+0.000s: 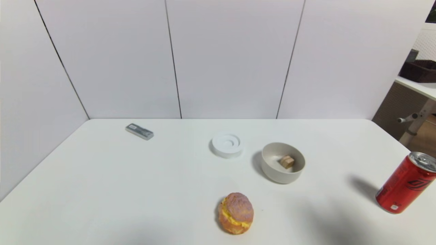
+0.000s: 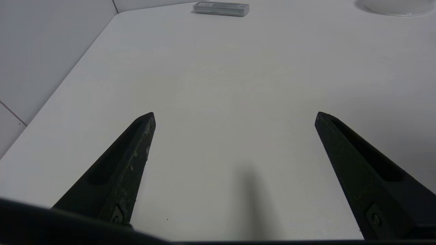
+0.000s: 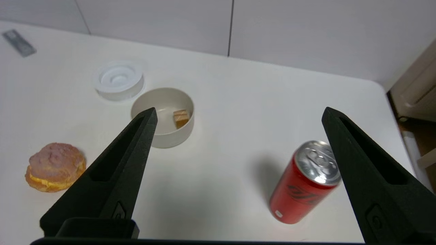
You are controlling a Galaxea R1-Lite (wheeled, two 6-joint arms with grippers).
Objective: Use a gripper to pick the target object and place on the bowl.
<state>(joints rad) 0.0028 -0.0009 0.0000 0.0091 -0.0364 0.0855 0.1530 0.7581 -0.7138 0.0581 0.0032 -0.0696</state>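
Note:
The small light-brown wooden cube (image 1: 287, 161) lies inside the beige-grey bowl (image 1: 272, 168) at the table's middle right; both also show in the right wrist view, cube (image 3: 181, 118) in bowl (image 3: 168, 134). Neither arm shows in the head view. My right gripper (image 3: 238, 114) is open and empty, held above the table near its front right, well back from the bowl. My left gripper (image 2: 235, 114) is open and empty, low over bare table at the left.
A red soda can (image 1: 405, 183) stands at the right edge, close to the right gripper (image 3: 306, 183). A cream-puff bun (image 1: 235, 213) sits front centre. A white ring disc (image 1: 227, 144) is left of the bowl. A grey bar (image 1: 139, 131) lies back left.

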